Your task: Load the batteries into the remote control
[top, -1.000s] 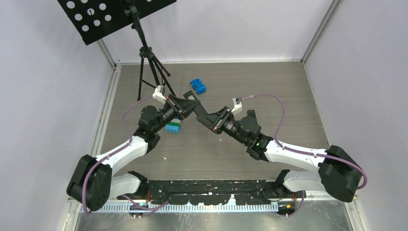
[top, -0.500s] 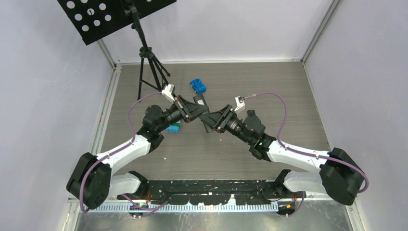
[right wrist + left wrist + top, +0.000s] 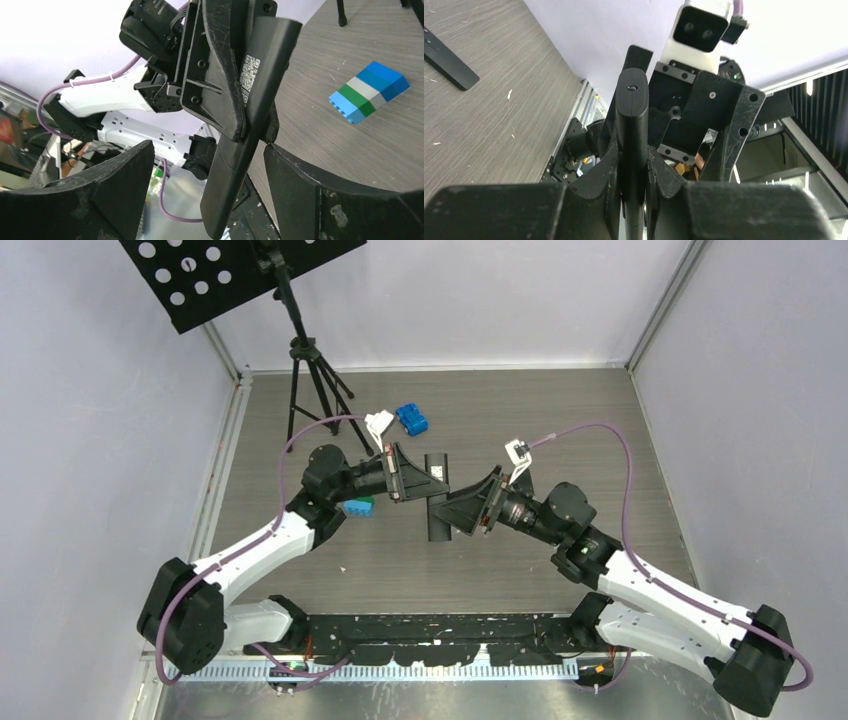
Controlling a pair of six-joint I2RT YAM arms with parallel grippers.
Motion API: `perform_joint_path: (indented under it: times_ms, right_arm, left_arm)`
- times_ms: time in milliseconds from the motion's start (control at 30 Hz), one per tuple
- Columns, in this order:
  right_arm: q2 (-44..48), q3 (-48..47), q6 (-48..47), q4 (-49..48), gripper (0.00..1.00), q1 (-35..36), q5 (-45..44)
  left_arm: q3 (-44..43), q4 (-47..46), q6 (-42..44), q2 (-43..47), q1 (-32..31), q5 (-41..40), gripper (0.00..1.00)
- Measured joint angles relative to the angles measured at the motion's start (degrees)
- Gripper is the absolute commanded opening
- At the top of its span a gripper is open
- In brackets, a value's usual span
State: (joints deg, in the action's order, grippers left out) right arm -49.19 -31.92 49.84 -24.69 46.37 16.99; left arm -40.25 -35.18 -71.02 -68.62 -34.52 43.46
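Remote control (image 3: 437,468) — held aloft, pinched edgewise in the clenched left gripper (image 3: 631,155), right gripper (image 3: 462,508) spread wide facing it, batteries not in sight — liable to twist or slip from that narrow pinch if the right jaws knock it while closing.

There is one remote (image 3: 436,523). There are two robot arms, a left arm (image 3: 262,545) and a right arm (image 3: 650,585). There are two toy pieces: one blue toy car (image 3: 411,419) and one blue-and-green brick stack (image 3: 357,507). One tripod (image 3: 310,380) carries one perforated board (image 3: 230,270). One flat black strip (image 3: 446,59) lies on the floor.
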Motion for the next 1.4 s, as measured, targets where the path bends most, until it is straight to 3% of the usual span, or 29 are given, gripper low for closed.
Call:
perform_joint_path:
  times_ms: [200,367,467,633,700,833,967,1200,1400]
  right_arm:
    - [1.03,-3.30,-6.05,7.74,0.76,0.00,3.34]
    - [-0.94,-4.37,-8.24,11.34,0.62,0.00,6.34]
    - [-2.51,-4.37,-8.63,12.26,0.48,0.00,7.67]
    - [-3.76,-4.87,-7.41,11.65,0.14,0.00,9.29]
    - [-4.37,-5.18,-5.99,11.87,0.06,-0.07,9.55]
    - [-4.87,-6.82,-5.73,13.64,0.00,-0.02,8.24]
    - [-5.38,-9.07,-8.02,21.09,0.00,-0.04,1.92]
    - [-11.63,-16.70,-13.51,41.97,0.00,-0.09,-17.90]
    - [-27.17,-23.65,-16.39,55.56,0.00,-0.22,-38.36]
  left_arm:
    - [-0.13,0.55,1.05,0.02,0.02,3.32,0.00]
    - [-0.13,0.76,1.07,0.17,0.02,4.50,0.00]
    - [-0.13,0.76,1.07,0.39,0.02,4.68,0.00]
    - [-0.13,0.96,1.90,0.42,0.07,4.66,0.00]
    - [-0.13,0.37,3.26,1.05,0.09,4.33,0.12]
    - [-0.13,2.84,6.71,3.48,0.13,2.05,0.73]
    - [-0.83,14.97,11.69,7.30,0.13,-4.98,0.98]
    - [-5.42,42.84,22.67,11.89,0.48,-28.39,1.00]
    - [-5.46,55.60,27.50,13.68,0.96,-38.64,1.00]
